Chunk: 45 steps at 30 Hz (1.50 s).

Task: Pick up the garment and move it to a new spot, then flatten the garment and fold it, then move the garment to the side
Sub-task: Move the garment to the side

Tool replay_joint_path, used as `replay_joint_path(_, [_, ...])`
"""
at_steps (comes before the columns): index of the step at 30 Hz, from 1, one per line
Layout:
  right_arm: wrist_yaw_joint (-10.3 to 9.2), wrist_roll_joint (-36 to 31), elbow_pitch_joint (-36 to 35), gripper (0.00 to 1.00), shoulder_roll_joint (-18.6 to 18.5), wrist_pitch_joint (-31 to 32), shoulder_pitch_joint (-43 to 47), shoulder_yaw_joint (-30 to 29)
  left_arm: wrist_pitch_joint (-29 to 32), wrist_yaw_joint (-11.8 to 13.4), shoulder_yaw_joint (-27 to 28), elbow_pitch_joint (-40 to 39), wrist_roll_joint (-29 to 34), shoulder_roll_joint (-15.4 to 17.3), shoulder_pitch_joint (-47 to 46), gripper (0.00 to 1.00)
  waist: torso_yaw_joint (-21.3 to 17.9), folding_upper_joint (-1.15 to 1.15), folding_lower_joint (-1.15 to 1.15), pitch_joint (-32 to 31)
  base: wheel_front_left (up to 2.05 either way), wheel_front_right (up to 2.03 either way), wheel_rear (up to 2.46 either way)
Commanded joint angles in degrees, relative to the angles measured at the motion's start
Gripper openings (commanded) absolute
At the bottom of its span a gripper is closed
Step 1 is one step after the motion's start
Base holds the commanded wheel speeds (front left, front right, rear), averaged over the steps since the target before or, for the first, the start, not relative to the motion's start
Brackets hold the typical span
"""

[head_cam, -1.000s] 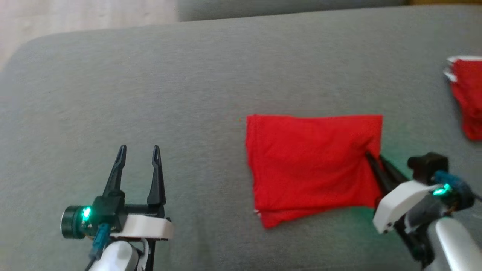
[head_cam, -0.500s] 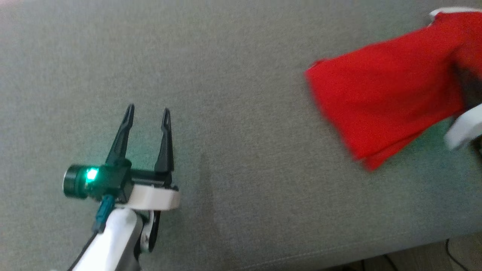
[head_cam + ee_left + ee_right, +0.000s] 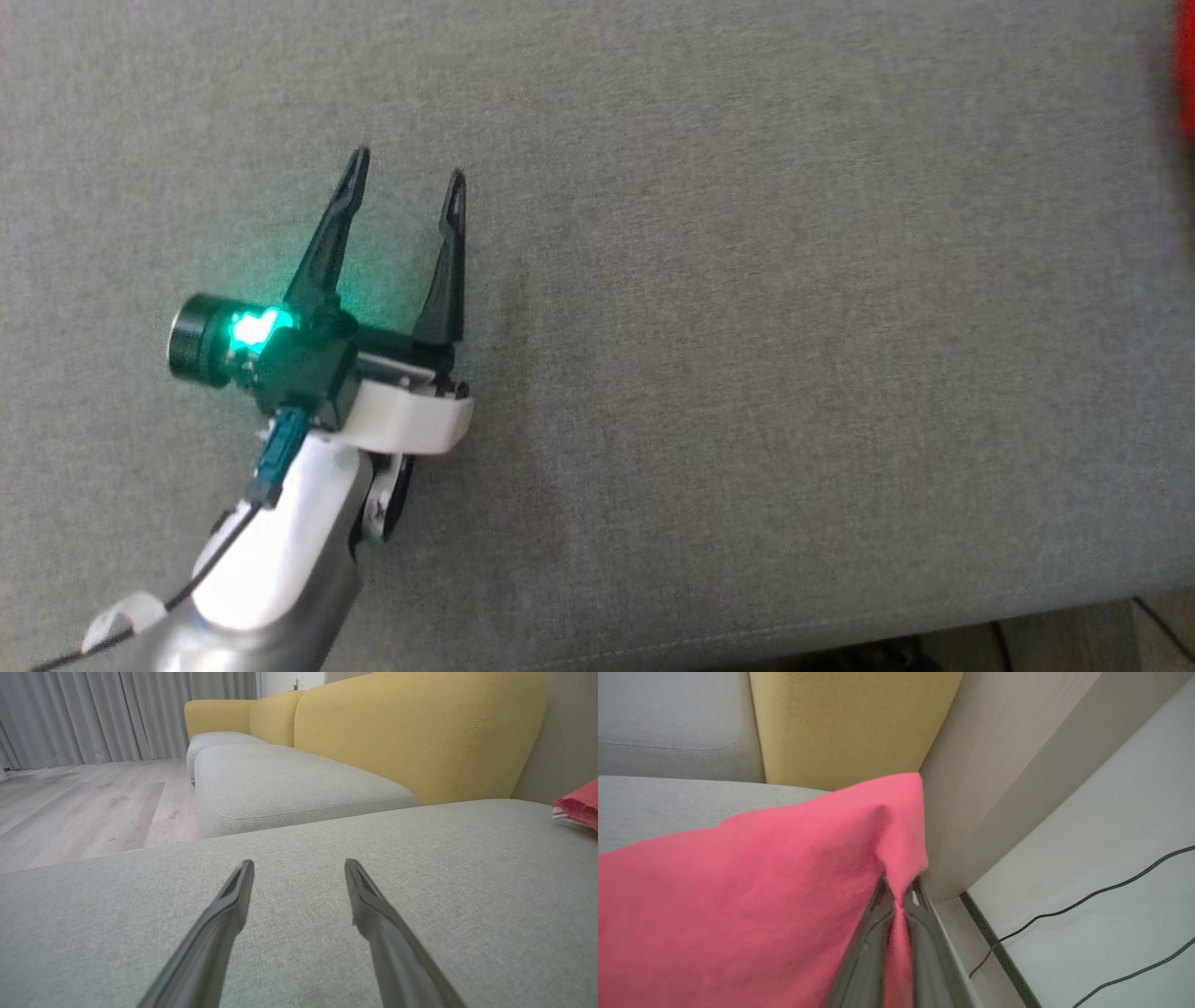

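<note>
The red folded garment [image 3: 761, 882] fills the lower left of the right wrist view, and my right gripper [image 3: 899, 889] is shut on its corner, the fabric bunching at the tips. It hangs or lies over the grey cushion [image 3: 668, 807] near the sofa's end. In the head view a sliver of red cloth [image 3: 1186, 84] shows at the right edge. My left gripper [image 3: 408, 166] stands open over the bare grey cushion [image 3: 747, 327], holding nothing. The left wrist view has the same open left gripper [image 3: 299, 863] just above the fabric.
A red cloth with a white edge [image 3: 577, 807] lies at the far right of the cushion. Yellow backrests [image 3: 397, 732] rise behind the seat. A beige panel [image 3: 994, 765] and black cables [image 3: 1087, 900] on a pale floor lie past the sofa's end. The cushion's front edge [image 3: 840, 625] is near.
The head camera has swung, shifting the whole picture. My right gripper has carried the red garment far to the right, away from the left gripper and almost out of the head view.
</note>
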Motion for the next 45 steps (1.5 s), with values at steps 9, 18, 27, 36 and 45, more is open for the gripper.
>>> replay_joint_path(9, [-0.04, -17.9, 7.3, 1.00, 3.3, -4.1, -6.8, -11.5, -0.3, -1.0, 2.3, -0.5, 1.4, 0.1, -2.8, 1.00, 0.9, 0.00, -0.01, 1.6, 0.00, 0.00, 0.00])
replay_joint_path(18, [-0.04, -17.5, -3.2, 1.00, 16.2, -10.4, 0.4, -9.0, -0.3, -0.3, 4.7, 0.5, 1.0, 0.6, 1.5, 1.00, 0.6, 0.00, -0.01, -4.0, 0.00, 0.00, 0.00])
replay_joint_path(27, [-0.04, -13.2, -22.2, 1.00, 28.2, -10.3, 12.6, 4.7, -0.3, 1.1, 8.9, 0.9, -1.0, 1.0, 7.1, 1.00, 1.5, 0.00, -0.01, -10.2, 0.00, 0.00, 0.00])
replay_joint_path(36, [-0.04, -5.8, -31.7, 1.00, 31.4, -11.4, 21.0, 16.5, -0.3, 2.4, 13.2, 0.4, -2.4, 1.5, 11.6, 1.00, 5.3, 0.00, -0.01, -14.4, 0.00, 0.00, 0.00])
replay_joint_path(45, [-0.04, -2.4, -32.4, 1.00, 31.6, -11.4, 29.0, 21.3, -0.2, 1.2, 13.9, 0.1, -4.0, 2.4, 17.9, 1.00, 6.4, 0.00, -0.01, -20.1, 0.00, 0.00, 0.00])
